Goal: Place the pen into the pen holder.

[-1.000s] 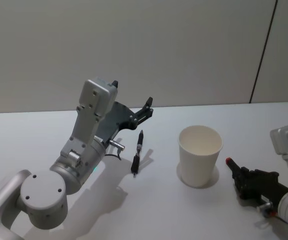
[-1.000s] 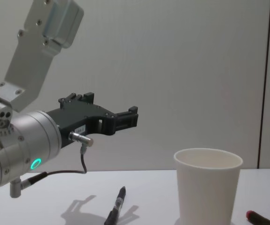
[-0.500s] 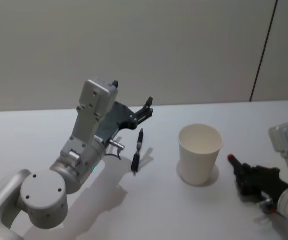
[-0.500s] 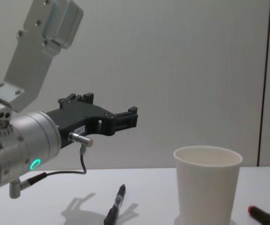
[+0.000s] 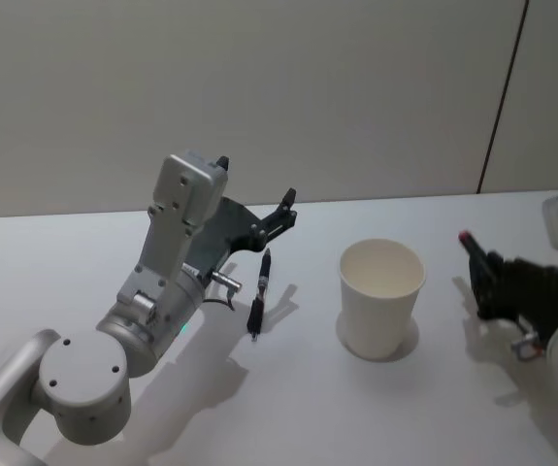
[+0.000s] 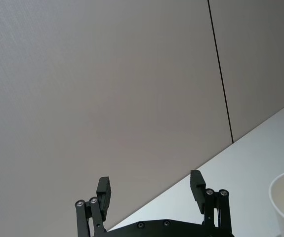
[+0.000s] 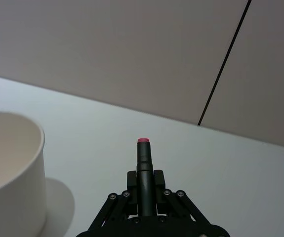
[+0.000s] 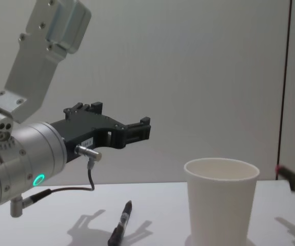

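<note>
2 pens in scene. The red-tip pen [image 7: 143, 163] is clamped in the R gripper [image 7: 144, 177]: jaws narrow on the barrel, red end sticking out fwd. The R gripper is seen right of the cup [image 5: 377, 316], lifted off the table [image 5: 75, 252], w/ its shadow cast on the surface below. In the chest view the red end sits approx at cup-rim height. The pen is aimed far-left, twd the cup side. It is apart from the cup and not over the opening. In the R wrist view the cup wall is seen beside the pen's line, not on it.

The cup is stood upright, right of table centre.

The black pen [image 5: 258, 293] is laid flat on the table left of the cup, well apart from it. Its long axis runs roughly near-to-far w/ a slight tilt.

The L gripper [image 6: 150, 188] is held up above the table, left of the cup, over the far end of the black pen and not touching it. Its jaws are spread wide and pointed right/far. A plain wall [image 5: 356, 97] w/ a dark vertical seam [image 5: 502, 97] is seen behind.
</note>
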Motion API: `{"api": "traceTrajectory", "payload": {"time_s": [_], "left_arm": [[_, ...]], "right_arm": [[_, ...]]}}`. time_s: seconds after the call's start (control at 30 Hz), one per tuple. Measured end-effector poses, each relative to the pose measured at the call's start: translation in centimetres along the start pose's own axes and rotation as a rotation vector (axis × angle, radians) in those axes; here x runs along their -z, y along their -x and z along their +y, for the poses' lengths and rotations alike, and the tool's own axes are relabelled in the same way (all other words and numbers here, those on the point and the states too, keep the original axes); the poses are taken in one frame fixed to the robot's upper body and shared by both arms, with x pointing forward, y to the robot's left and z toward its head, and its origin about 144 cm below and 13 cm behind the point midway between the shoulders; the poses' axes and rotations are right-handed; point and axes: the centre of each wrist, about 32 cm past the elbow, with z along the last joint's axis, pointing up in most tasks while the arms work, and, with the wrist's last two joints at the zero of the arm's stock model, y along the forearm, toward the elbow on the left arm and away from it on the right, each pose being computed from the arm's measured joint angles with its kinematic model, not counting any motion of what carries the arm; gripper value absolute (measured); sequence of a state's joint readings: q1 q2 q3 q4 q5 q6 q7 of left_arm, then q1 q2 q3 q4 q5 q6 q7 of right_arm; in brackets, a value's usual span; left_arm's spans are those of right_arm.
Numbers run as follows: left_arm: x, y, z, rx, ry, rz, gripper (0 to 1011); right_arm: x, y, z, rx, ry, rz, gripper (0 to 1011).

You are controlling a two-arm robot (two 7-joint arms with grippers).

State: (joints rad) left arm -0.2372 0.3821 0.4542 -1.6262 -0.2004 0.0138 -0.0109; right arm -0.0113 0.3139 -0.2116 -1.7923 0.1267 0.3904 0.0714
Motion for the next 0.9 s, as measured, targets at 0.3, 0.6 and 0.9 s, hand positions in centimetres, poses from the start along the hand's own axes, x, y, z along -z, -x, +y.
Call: {"api": "traceTrajectory", "payload": {"time_s": [0.3, 0.6, 0.9], "left_arm": [[0.0, 0.0, 0.0, 0.0, 0.0, 0.0, 1001], [0.0, 0.0, 0.0, 0.0, 0.0, 0.0, 1001], [0.0, 0.0, 0.0, 0.0, 0.0, 0.0, 1001]], "right_arm": [[-1.8, -0.2, 0.4, 0.058, -0.138, -0.041, 190], [-3.7, -0.5, 0.8, 0.117, -0.274, -0.081, 190], [-5.4, -0.7, 1.3, 0.171, -0.399, -0.116, 190]]}}
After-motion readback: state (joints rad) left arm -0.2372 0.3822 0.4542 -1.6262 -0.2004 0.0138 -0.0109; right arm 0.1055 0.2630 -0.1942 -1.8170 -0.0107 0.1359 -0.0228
